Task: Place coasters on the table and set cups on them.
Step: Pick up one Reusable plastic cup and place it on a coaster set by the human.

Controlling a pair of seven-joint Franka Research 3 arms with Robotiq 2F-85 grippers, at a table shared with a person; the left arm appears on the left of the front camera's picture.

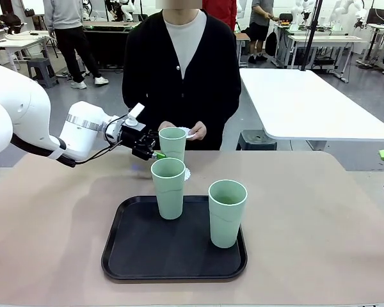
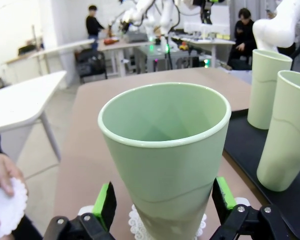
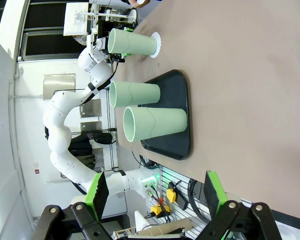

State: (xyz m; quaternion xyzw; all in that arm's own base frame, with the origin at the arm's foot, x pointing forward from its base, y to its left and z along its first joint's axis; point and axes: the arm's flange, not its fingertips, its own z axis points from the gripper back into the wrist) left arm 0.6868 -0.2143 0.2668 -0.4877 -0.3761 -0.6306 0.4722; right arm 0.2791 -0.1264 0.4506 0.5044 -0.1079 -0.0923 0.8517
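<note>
Left wrist view: left hand spread wide, cup on coaster straddled, seemingly untouched | right hand spread wide, nothing held

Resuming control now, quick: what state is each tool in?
Left tool: open, straddling the pale mint-green plastic tumbler on the white scalloped paper coaster.
Right tool: open, empty.

No readable print anywhere, folks: the cups are plain, and no label, brand or number can be made out.
</note>
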